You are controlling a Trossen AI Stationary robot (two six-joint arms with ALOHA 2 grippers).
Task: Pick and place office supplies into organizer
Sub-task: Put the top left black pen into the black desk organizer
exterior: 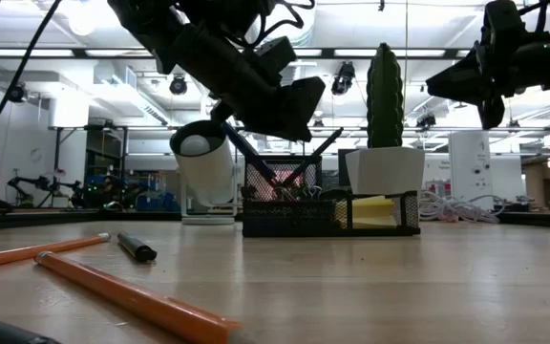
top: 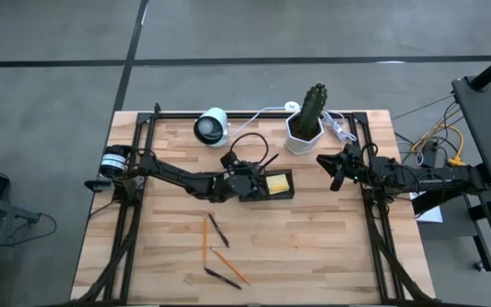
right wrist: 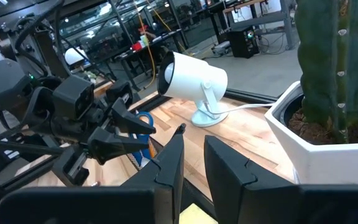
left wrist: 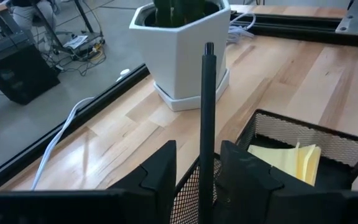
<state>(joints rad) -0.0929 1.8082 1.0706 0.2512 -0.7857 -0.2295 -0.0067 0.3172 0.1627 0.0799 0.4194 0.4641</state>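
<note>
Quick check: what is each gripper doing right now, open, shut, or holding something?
Left gripper: open, fingers either side of a black pen standing in the organizer.
Right gripper: empty, narrow gap.

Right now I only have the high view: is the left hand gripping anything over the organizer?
Observer: The left wrist view shows a black pen standing upright between the left hand's fingers, with a gap beside it.
Operator: Is its tip in the organizer?
Observer: Its lower end drops behind the organizer's mesh rim. The tip itself is hidden.
Operator: And the right hand?
Observer: The right wrist view shows nothing between the right hand's fingers, which point toward the left arm.
</note>
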